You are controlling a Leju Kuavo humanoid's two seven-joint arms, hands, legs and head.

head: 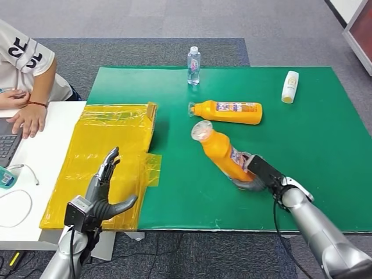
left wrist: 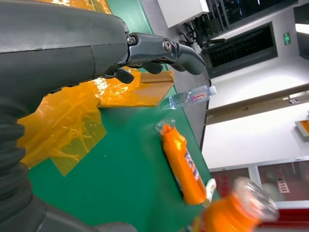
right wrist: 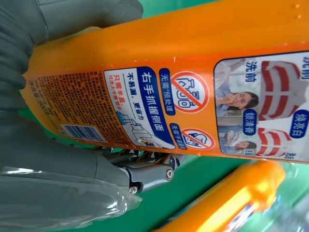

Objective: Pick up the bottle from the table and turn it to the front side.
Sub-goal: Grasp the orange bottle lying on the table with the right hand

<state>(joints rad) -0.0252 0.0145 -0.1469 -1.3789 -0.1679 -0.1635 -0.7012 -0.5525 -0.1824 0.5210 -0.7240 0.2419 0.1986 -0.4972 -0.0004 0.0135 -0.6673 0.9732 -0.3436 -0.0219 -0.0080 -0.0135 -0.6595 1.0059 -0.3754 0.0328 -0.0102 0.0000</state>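
My right hand (head: 258,173) grips the base end of an orange bottle (head: 224,153) with a clear cap, tilted above the green mat (head: 307,151), cap pointing up and left. Up close in the right wrist view, the held orange bottle (right wrist: 182,53) shows its printed label, with my right hand (right wrist: 54,164) wrapped around its lower end. A second orange bottle (head: 230,112) lies on its side on the mat just behind; it also lies on the mat as the second orange bottle (left wrist: 180,162) in the left wrist view. My left hand (head: 103,195) hovers open over yellow plastic bags (head: 110,151), holding nothing.
A small clear water bottle (head: 193,65) stands at the mat's far edge. A white bottle (head: 290,86) lies at the far right. A person sits at the white table (head: 39,157) on the left, a hand (head: 29,119) on a laptop; cables lie there.
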